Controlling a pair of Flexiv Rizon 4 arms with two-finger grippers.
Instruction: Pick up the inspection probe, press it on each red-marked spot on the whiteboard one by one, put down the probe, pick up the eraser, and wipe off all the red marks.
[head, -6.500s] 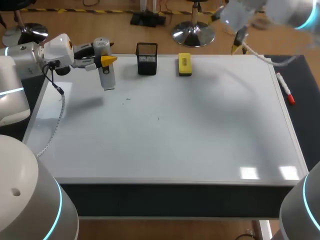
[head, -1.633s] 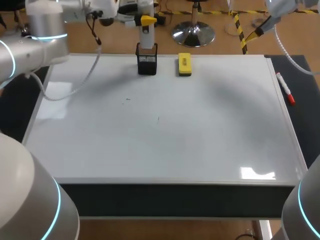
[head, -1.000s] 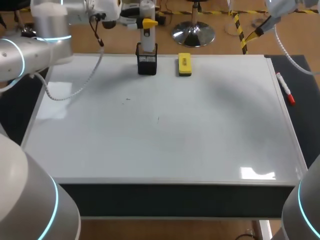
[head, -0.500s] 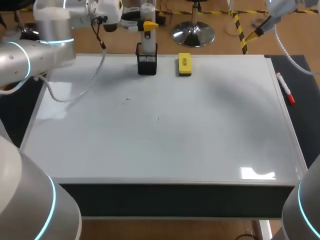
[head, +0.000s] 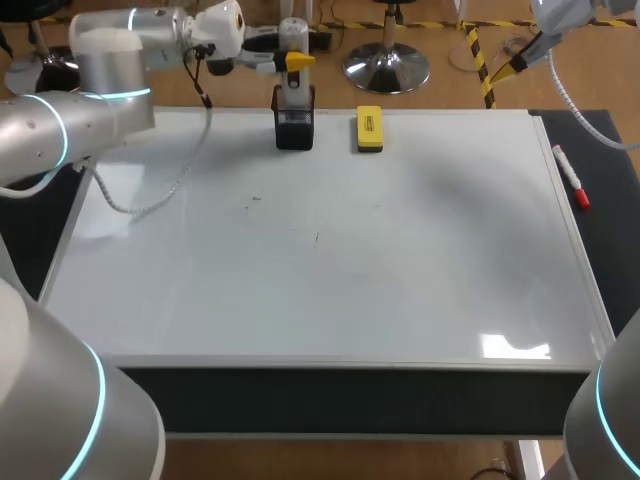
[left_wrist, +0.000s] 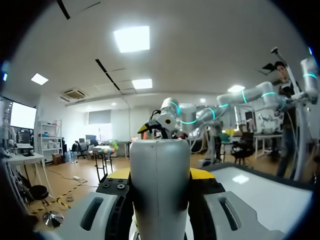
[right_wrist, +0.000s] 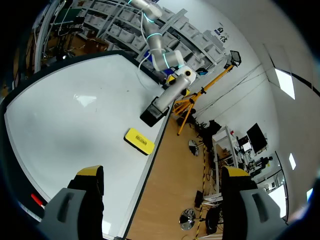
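The inspection probe (head: 292, 70), a grey-white cylinder, stands upright with its lower end inside the black mesh holder (head: 294, 128) at the whiteboard's far edge. My left gripper (head: 288, 60) is shut on the probe's upper part; in the left wrist view the probe (left_wrist: 160, 180) fills the gap between the fingers of that gripper (left_wrist: 160, 205). The yellow eraser (head: 369, 129) lies right of the holder. My right gripper (head: 514, 66) hangs open, high beyond the far right corner; in its wrist view this gripper (right_wrist: 162, 174) looks down on the eraser (right_wrist: 139, 141), the holder (right_wrist: 150, 114) and the probe (right_wrist: 169, 95). I see no red marks on the whiteboard (head: 330, 250).
A red marker (head: 572, 179) lies on the black strip by the board's right edge. Two tiny dark specks (head: 255, 198) sit on the board's left middle. The left arm's cable (head: 150, 190) hangs over the far left part of the board.
My left gripper has carried the probe across to the black holder. The right arm has moved up.
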